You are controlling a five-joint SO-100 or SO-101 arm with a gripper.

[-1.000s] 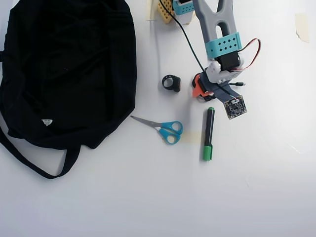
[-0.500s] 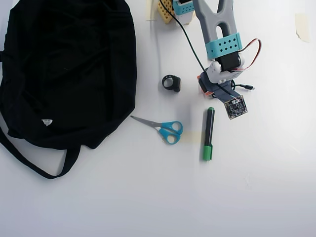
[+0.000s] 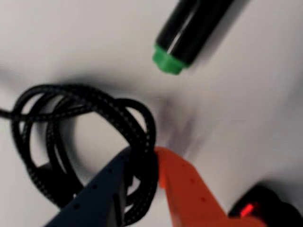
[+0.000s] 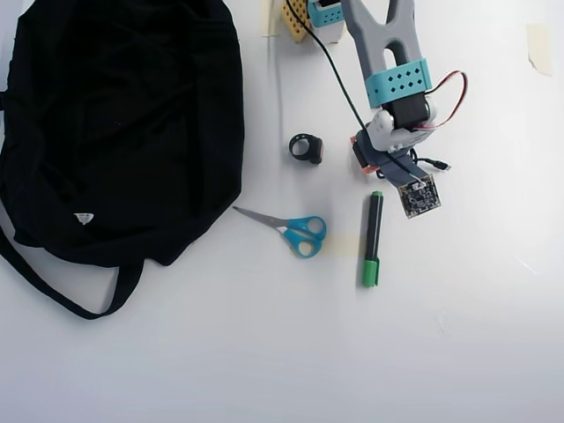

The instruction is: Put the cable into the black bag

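Wrist view: the coiled black cable point(image 3: 80, 137) is clamped between the dark and orange fingers of the gripper point(image 3: 142, 163), beside a green-capped marker point(image 3: 189, 33) on the white bench point(image 3: 265, 104). Overhead view: the gripper point(image 4: 381, 163) is seen well right of the black bag point(image 4: 123, 123), with scissors point(image 4: 291, 229) between.

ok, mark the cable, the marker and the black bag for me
cable point(image 3: 90, 97): wrist view, top of the braided coil.
marker point(image 4: 373, 238): overhead view, middle of the black barrel.
black bag point(image 4: 123, 123): overhead view, centre of the fabric body.
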